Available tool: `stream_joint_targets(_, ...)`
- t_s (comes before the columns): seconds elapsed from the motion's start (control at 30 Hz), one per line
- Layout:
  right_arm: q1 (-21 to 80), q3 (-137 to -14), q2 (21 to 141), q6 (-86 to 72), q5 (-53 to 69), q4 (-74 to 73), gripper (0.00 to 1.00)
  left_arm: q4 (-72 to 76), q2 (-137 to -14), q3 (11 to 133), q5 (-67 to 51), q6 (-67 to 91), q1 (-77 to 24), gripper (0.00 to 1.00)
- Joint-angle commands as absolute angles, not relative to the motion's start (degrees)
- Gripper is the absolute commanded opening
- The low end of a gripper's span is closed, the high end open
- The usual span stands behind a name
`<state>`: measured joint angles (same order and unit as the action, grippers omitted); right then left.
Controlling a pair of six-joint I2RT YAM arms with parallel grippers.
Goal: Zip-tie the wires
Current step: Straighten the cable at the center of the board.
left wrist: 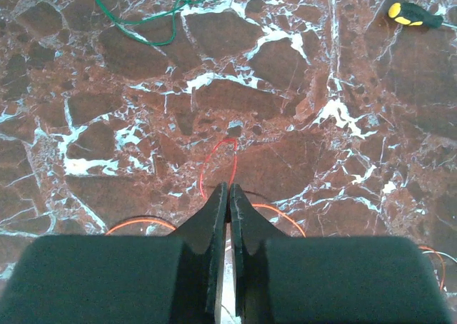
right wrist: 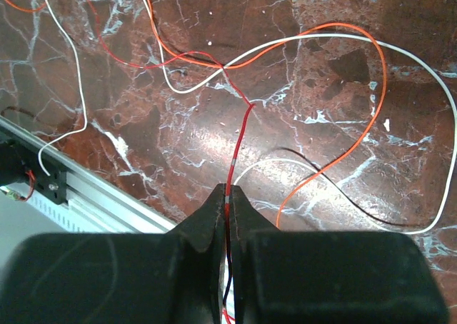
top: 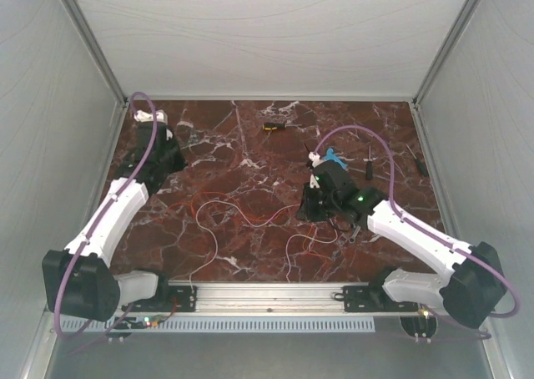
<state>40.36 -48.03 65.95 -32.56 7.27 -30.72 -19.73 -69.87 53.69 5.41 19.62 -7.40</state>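
The wires lie in loose red, white and orange loops on the middle of the bench, toward its near edge. The right gripper is clenched on one red strand, which runs out between its tips, with white and orange loops curling around it. The left gripper is pressed together. A red loop of the wires rises just past its tips, possibly pinched, though I cannot tell. Ahead lies a green wire, and a black-and-yellow tool sits near the far edge. A thin dark strip near the right edge may be the zip tie.
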Motion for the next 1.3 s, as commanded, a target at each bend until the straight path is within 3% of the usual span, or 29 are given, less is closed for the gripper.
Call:
stream_joint_targets(0.0,40.1,-46.9,67.5,-30.6,6.1,-27.6,0.0,-15.0,-70.8,54.7,1.4,18.0,-6.7,0.0)
stream_joint_targets(0.3,40.1,-46.9,69.5,-30.0,-0.7,-28.8,0.0,-14.0,-73.3,55.4,-5.5,19.1,-6.7,0.0)
stream_joint_targets(0.53,40.1,-46.9,64.4,-30.1,-3.2,-31.1,0.0,-8.5,-70.8,54.6,-13.3,21.7,-6.7,0.0)
stream_joint_targets(0.8,40.1,-44.0,62.2,-30.4,-4.0,-30.3,0.0,-11.0,-72.1,55.7,-4.0,23.7,-6.6,0.0)
stream_joint_targets(1.13,40.1,-41.3,64.1,-30.4,-2.6,-28.2,0.0,-15.9,-72.0,53.3,-3.9,22.4,-6.7,0.01)
stream_joint_targets(1.27,40.1,-41.3,62.6,-30.7,-3.1,-28.7,0.14,-15.6,-70.9,52.4,-3.1,22.1,-6.6,0.13)
